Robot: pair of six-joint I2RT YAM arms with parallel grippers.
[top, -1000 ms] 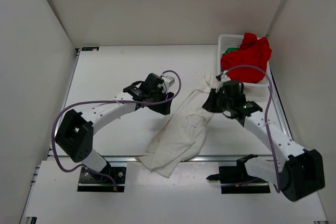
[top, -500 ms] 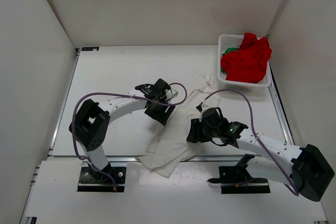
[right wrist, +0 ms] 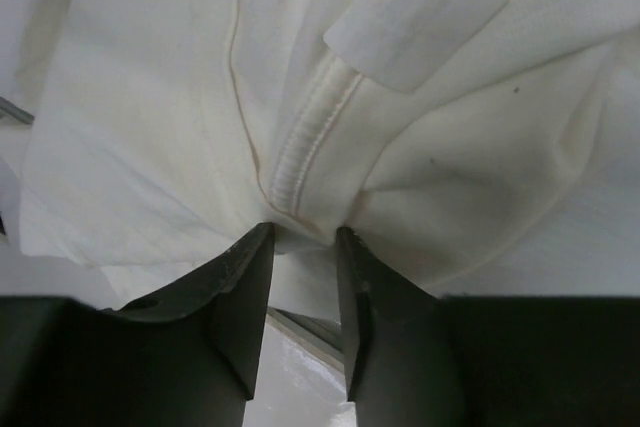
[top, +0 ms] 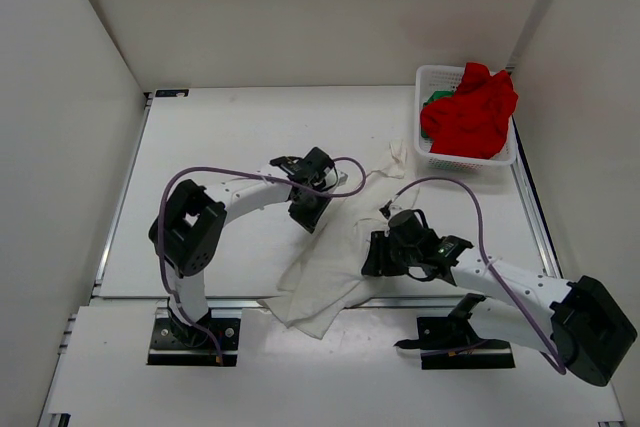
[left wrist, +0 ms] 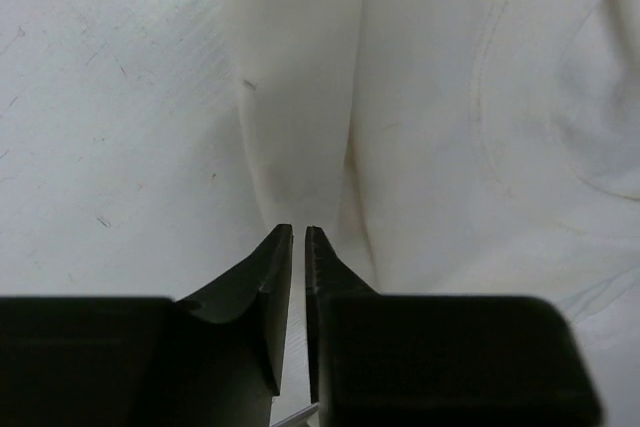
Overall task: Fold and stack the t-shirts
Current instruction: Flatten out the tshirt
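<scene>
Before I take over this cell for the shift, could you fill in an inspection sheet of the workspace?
Surface: table, white, lightly scuffed.
Job's things: white shirt crumpled, draped over near edge; red shirt atop green shirt in basket.
Clutter: nothing seen.
Grippers: left gripper and right gripper each closing on a white shirt fold.
Cables: purple cables, looped, unsnagged.
Surroundings: plain white walls.

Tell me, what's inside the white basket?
A red t-shirt heaped on top, a green t-shirt peeking out beneath it. The red one covers the rest, so anything deeper is hidden.
</scene>
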